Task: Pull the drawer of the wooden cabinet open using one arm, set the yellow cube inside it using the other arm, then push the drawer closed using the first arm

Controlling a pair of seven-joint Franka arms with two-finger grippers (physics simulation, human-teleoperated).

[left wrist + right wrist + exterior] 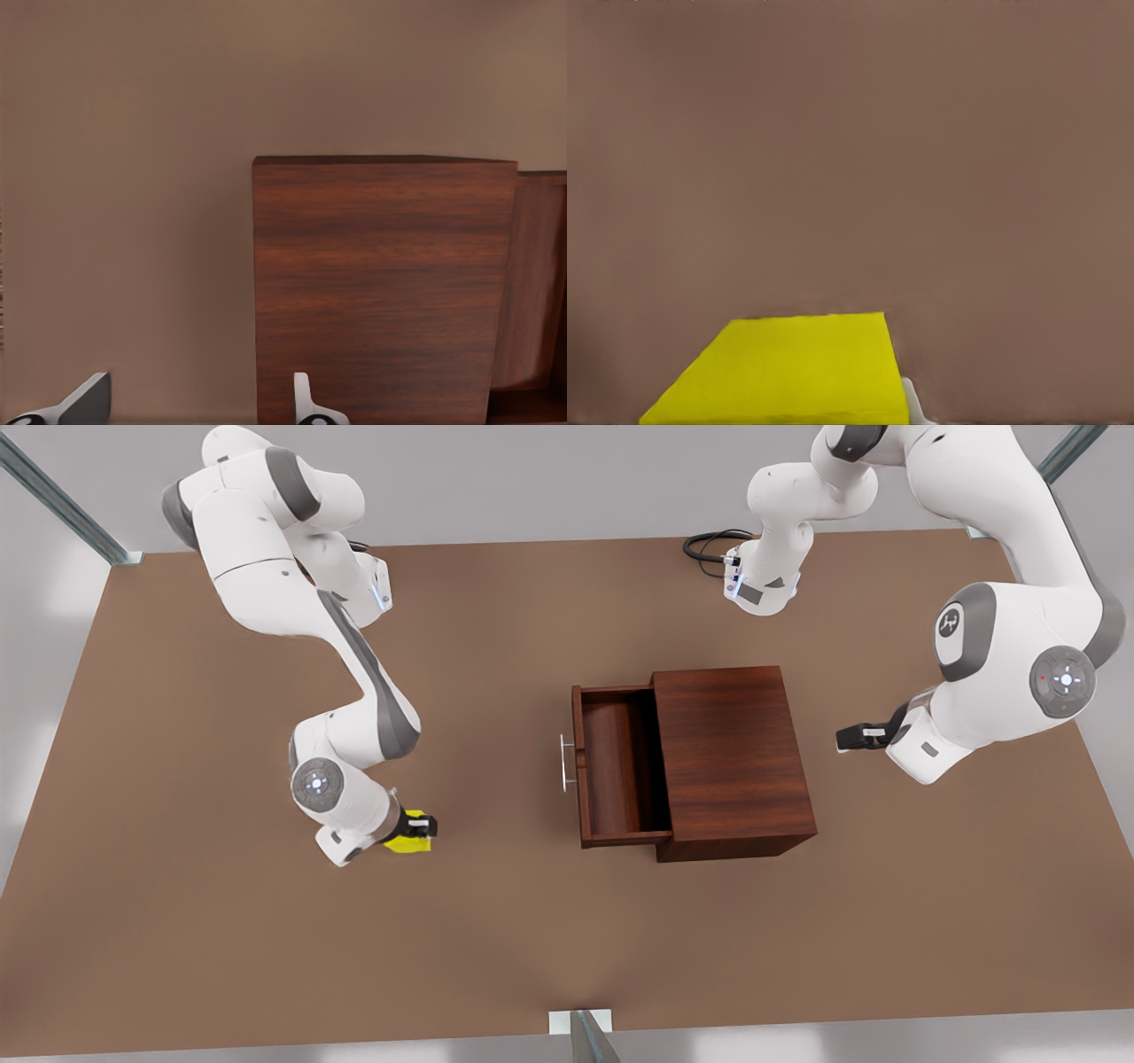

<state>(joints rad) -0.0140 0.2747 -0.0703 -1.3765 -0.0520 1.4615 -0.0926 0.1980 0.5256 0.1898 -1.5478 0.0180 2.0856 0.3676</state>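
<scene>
Yellow cube (788, 367) sits closest to the right wrist camera, one pale fingertip (911, 403) showing at its edge. Front view: right tool (416, 828) is down at the cube (409, 841) on the counter (221, 921), near the front view's left, black fingers straddling the cube's top. Whether the fingers actually press the cube's sides, I cannot tell. Cube looks to rest on the counter surface, well apart from the cabinet.

Left tool (843, 737) hangs at the front view's right, just beside the wooden cabinet (731, 757) on the side away from the drawer, not touching it. Left wrist view: two pale fingertips (84, 403) stand spread with a wide gap, nothing between them; beyond them the cabinet's grained wall (381, 292) and a sliver of the drawer (536, 283) past its edge.

Drawer (616, 766) is pulled out toward the front view's left, roughly half its depth clear of the cabinet, interior open to view and holding nothing. Thin silver bar handle (564, 762) sits on the drawer's front panel, facing the cube's side of the counter. Cabinet stands upright, mid-counter, flat top plain.
</scene>
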